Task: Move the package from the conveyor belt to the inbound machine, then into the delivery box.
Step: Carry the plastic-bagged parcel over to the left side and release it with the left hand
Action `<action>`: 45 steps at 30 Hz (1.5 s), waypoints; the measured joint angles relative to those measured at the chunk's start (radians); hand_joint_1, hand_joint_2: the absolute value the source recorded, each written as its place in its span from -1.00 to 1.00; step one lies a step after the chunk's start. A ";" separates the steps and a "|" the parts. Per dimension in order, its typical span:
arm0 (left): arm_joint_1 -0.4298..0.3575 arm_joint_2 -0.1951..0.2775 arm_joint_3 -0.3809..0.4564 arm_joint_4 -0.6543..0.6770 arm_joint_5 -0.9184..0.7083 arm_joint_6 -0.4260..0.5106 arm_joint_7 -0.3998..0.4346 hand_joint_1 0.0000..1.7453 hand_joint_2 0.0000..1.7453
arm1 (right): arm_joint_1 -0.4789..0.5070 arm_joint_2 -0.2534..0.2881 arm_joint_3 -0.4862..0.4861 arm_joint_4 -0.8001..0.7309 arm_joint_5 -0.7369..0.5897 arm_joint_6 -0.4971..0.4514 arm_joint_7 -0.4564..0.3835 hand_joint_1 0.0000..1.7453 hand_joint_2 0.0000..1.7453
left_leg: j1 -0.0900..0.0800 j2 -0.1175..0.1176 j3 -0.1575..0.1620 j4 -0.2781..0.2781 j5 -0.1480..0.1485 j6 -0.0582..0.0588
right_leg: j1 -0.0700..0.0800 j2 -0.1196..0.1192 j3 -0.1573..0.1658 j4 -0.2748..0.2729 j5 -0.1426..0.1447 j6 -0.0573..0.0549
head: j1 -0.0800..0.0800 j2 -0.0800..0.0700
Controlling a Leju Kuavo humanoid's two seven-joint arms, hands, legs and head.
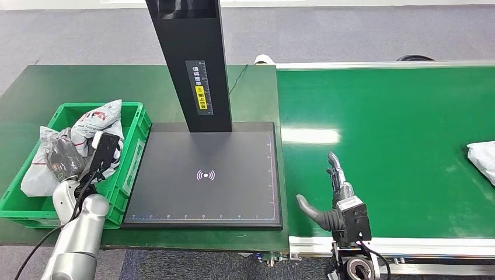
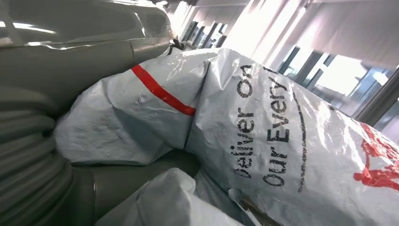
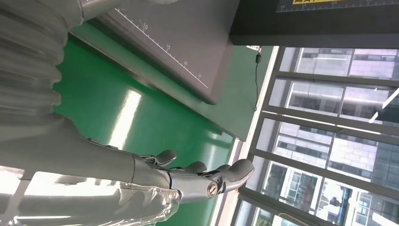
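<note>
Item 1, right hand (image 1: 335,192): I see it over the near left part of the belt (image 1: 397,146), just right of the scanner plate (image 1: 204,175). Fingers (image 3: 197,167) extended and apart, thumb out to the left, nothing held.

Item 2, left hand (image 1: 96,154): reaching into the crate (image 1: 137,149) at the left of the table (image 1: 35,93). My head view gives me the wrist and its dark camera block, not the fingers. The left wrist view is pressed close against bag (image 2: 263,141) plastic, grey-white with a red stripe and black print reading "Our Every". I cannot tell whether the hand grips anything.

Item 3, bags in the crate: several grey-white ones piled from its left side to its far right, one with red print (image 1: 96,119) on top, one hanging over the left rim.

Item 4, package (image 1: 483,160): white, lying on the belt at the far right edge of my view, partly cut off, well apart from the right hand.

Item 5, scanner: dark plate with a white signal mark at centre, black post (image 1: 192,58) rising from its far edge, labelled in yellow and white
</note>
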 joint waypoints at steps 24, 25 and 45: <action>0.023 -0.032 0.046 -0.038 -0.066 0.108 -0.210 -1.00 1.00 | -0.019 0.015 0.000 0.000 0.018 0.033 0.014 -1.00 1.00 | 0.000 0.000 0.000 0.000 0.000 0.000 | 0.000 0.000 0.000 0.000 0.000 0.000 | 0.000 0.000; 0.030 -0.049 0.058 -0.069 -0.058 0.109 -0.278 -1.00 1.00 | -0.020 0.016 0.000 0.000 0.018 0.033 0.014 -1.00 1.00 | 0.000 0.000 0.000 0.000 0.000 0.000 | 0.000 0.000 0.000 0.000 0.000 0.000 | 0.000 0.000; 0.159 -0.186 -0.140 -0.477 0.785 -0.138 -0.646 -1.00 1.00 | -0.042 0.012 0.002 0.022 -0.074 0.021 -0.055 -1.00 1.00 | 0.000 -0.002 0.000 0.000 0.000 0.000 | -0.001 -0.002 0.001 0.000 0.000 0.001 | 0.000 0.000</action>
